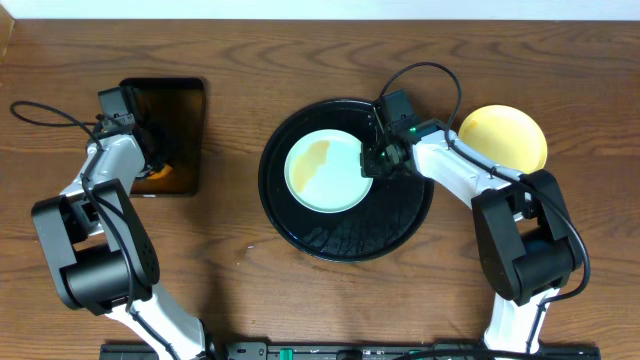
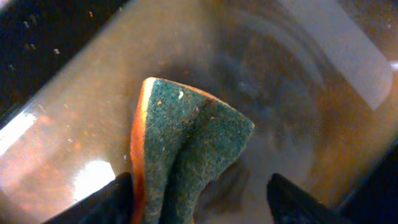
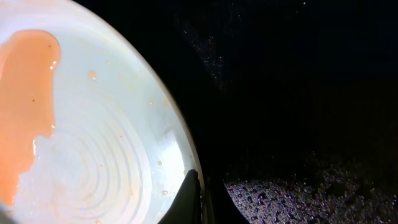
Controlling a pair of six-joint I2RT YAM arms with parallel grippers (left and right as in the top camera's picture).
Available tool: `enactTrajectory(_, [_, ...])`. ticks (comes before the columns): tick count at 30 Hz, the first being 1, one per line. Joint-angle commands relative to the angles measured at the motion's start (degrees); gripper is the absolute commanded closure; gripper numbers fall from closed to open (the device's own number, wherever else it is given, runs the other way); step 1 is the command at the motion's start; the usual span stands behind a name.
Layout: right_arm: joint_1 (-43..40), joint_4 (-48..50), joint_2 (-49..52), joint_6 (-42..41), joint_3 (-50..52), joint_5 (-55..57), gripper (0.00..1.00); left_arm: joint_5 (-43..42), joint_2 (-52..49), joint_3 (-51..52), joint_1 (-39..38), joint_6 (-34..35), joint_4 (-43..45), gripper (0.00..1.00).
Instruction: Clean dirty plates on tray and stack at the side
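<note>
Showing wooden table [image 1: 250, 60], left end effector [image 2: 199, 193] parted beside sponge [image 2: 186, 143], right end effector [image 3: 194, 199] closed at plate [image 3: 106, 155]

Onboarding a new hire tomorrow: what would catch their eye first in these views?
First, the mint-white plate with its orange sauce smear, sitting on the black tray at table centre, with the right jaws shut at its right rim. Next, the green-and-orange sponge in the brownish liquid of the rectangular pan at the left, between the open left jaws. A yellow plate sits on the table right of the tray.
</note>
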State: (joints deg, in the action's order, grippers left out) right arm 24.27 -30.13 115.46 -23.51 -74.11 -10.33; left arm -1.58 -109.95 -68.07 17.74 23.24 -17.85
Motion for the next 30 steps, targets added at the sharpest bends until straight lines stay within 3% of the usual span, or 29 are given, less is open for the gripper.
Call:
enactTrajectory(1, [-0.2, -2.0, 0.9, 0.9, 0.7, 4.1, 0.99, -6.7, 1.2, -0.5, 0.0, 0.0, 0.4, 0.26])
enactTrajectory(5, [-0.2, -3.5, -1.9, 3.1, 0.5, 4.4, 0.99, -11.7, 2.4, -0.5, 0.0, 2.8, 0.8, 0.21])
enactTrajectory(20, [3.2, -11.2, -23.9, 8.0, -1.4, 20.3, 0.99, -11.7, 2.5, -0.5, 0.0, 3.9, 0.6, 0.20])
enactTrajectory(24, [3.8, -11.6, -26.8, 8.0, -1.4, 21.0, 0.99, -11.7, 2.5, -0.5, 0.0, 3.9, 0.6, 0.19])
enactTrajectory(30, [5.7, -13.7, -27.8, 10.0, -2.6, 31.9, 0.99, -11.7, 2.5, -0.5, 0.0, 3.9, 0.6, 0.19])
